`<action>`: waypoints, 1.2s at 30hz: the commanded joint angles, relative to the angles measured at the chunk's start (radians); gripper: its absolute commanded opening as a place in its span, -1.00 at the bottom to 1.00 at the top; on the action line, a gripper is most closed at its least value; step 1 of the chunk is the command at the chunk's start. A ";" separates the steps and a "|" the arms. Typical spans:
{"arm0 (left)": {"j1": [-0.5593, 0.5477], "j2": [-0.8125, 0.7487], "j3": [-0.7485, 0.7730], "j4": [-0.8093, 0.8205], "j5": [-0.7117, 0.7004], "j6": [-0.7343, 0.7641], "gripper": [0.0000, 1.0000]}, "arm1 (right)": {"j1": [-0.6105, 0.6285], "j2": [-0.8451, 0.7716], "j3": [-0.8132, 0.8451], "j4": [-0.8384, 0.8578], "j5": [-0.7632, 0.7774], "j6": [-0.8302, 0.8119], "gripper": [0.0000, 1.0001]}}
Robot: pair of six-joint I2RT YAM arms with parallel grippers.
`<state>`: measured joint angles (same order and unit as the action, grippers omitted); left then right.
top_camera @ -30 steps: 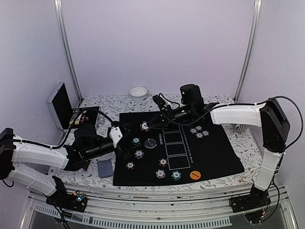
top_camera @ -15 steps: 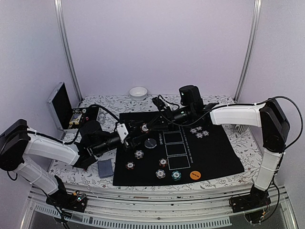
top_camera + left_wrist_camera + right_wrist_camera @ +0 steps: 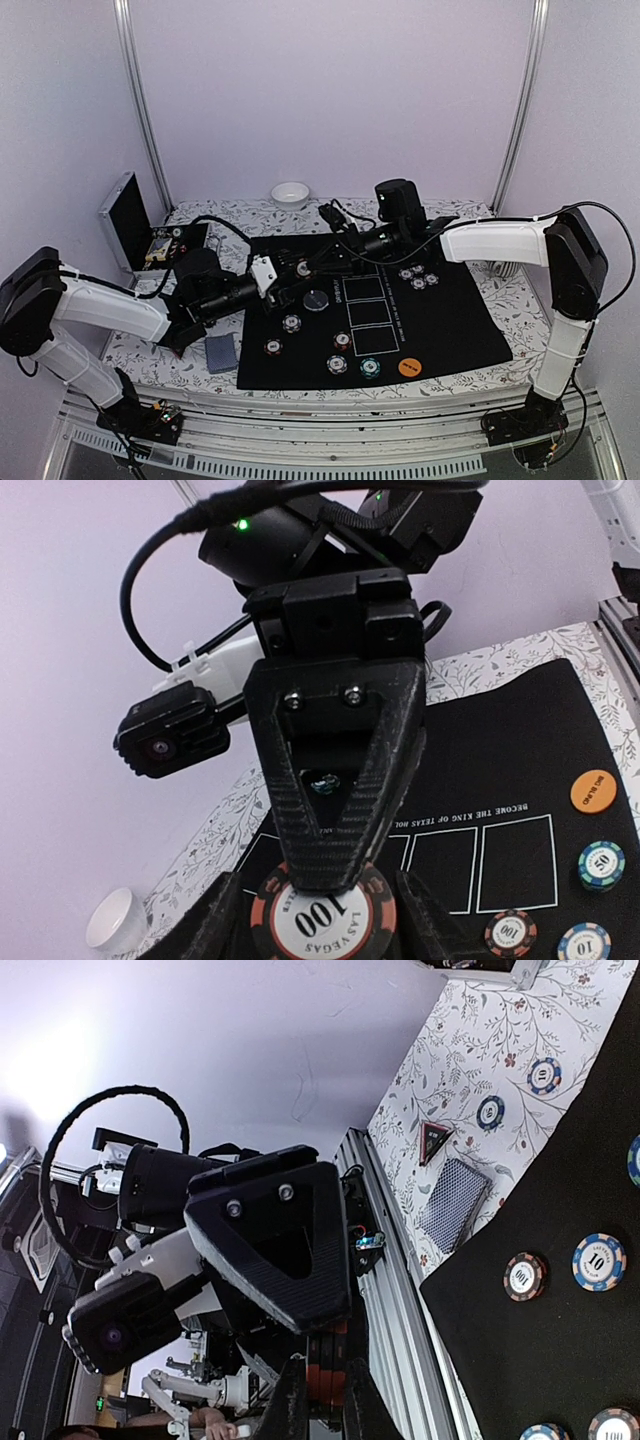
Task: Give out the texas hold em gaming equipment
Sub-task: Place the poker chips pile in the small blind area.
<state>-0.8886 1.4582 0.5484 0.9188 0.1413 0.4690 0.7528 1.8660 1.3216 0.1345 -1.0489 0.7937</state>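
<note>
Where you should look: black-red 100 chip (image 3: 320,925).
Left gripper (image 3: 322,932): clamped on its sides.
Right gripper (image 3: 322,878): pinched shut on its top.

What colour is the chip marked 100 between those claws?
The chip is black with reddish edge stripes, white centre; clearest in the left wrist view.
</note>
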 commanded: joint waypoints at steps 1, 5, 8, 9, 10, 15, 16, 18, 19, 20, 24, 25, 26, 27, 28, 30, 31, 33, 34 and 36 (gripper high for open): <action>-0.010 0.014 0.025 -0.022 -0.022 0.014 -0.25 | 0.008 -0.027 0.013 0.005 -0.008 0.001 -0.95; -0.010 0.012 0.031 -0.029 -0.029 0.016 -0.68 | 0.008 -0.026 0.010 0.004 -0.007 0.000 -0.95; -0.010 -0.001 0.037 -0.051 -0.027 0.015 -1.00 | 0.007 -0.025 0.011 -0.016 0.009 -0.007 -0.86; -0.009 -0.005 0.042 -0.074 -0.030 0.013 -1.00 | 0.005 -0.025 0.014 -0.044 0.023 -0.019 -0.73; -0.009 -0.009 0.051 -0.101 -0.037 0.010 -1.00 | 0.003 -0.026 0.031 -0.093 0.052 -0.039 -0.53; -0.011 -0.021 0.127 -0.272 -0.079 -0.041 -1.00 | 0.003 -0.025 0.119 -0.402 0.258 -0.240 -0.16; -0.013 -0.025 0.130 -0.289 -0.077 -0.045 -1.00 | 0.004 -0.021 0.120 -0.408 0.246 -0.255 -0.10; -0.016 -0.040 0.124 -0.291 -0.077 -0.044 -1.00 | 0.004 -0.006 0.123 -0.408 0.206 -0.271 -0.04; -0.016 -0.044 0.121 -0.291 -0.078 -0.039 -1.00 | 0.005 0.001 0.126 -0.408 0.201 -0.271 -0.04; -0.018 -0.048 0.122 -0.297 -0.078 -0.033 -1.00 | 0.004 0.004 0.126 -0.408 0.204 -0.272 -0.04; -0.026 -0.040 0.151 -0.373 -0.092 0.001 -1.00 | 0.003 -0.001 0.144 -0.410 0.227 -0.281 -0.03; -0.029 -0.041 0.154 -0.382 -0.094 0.007 -1.00 | 0.004 0.000 0.148 -0.408 0.230 -0.283 -0.03; -0.034 -0.042 0.154 -0.385 -0.097 0.016 -1.00 | 0.004 0.004 0.153 -0.408 0.226 -0.284 -0.06; -0.039 -0.043 0.154 -0.384 -0.094 0.023 -1.00 | 0.004 0.011 0.156 -0.406 0.216 -0.284 -0.12; -0.044 -0.044 0.154 -0.383 -0.092 0.032 -1.00 | 0.004 0.018 0.158 -0.404 0.205 -0.283 -0.17; -0.051 -0.044 0.153 -0.378 -0.094 0.046 -1.00 | 0.003 0.027 0.156 -0.396 0.192 -0.275 -0.28; -0.053 -0.043 0.152 -0.377 -0.097 0.051 -1.00 | 0.004 0.027 0.156 -0.395 0.190 -0.274 -0.34; -0.055 -0.045 0.148 -0.377 -0.097 0.057 -1.00 | 0.004 0.025 0.155 -0.387 0.187 -0.273 -0.42; -0.057 -0.047 0.143 -0.373 -0.096 0.061 -1.00 | 0.003 0.023 0.153 -0.379 0.180 -0.272 -0.46; -0.058 -0.051 0.135 -0.358 -0.100 0.062 -1.00 | 0.003 0.026 0.151 -0.367 0.161 -0.262 -0.52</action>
<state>-0.9249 1.4326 0.6800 0.5430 0.0498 0.5083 0.7536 1.8694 1.4517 -0.2535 -0.8547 0.5301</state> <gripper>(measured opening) 0.360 0.259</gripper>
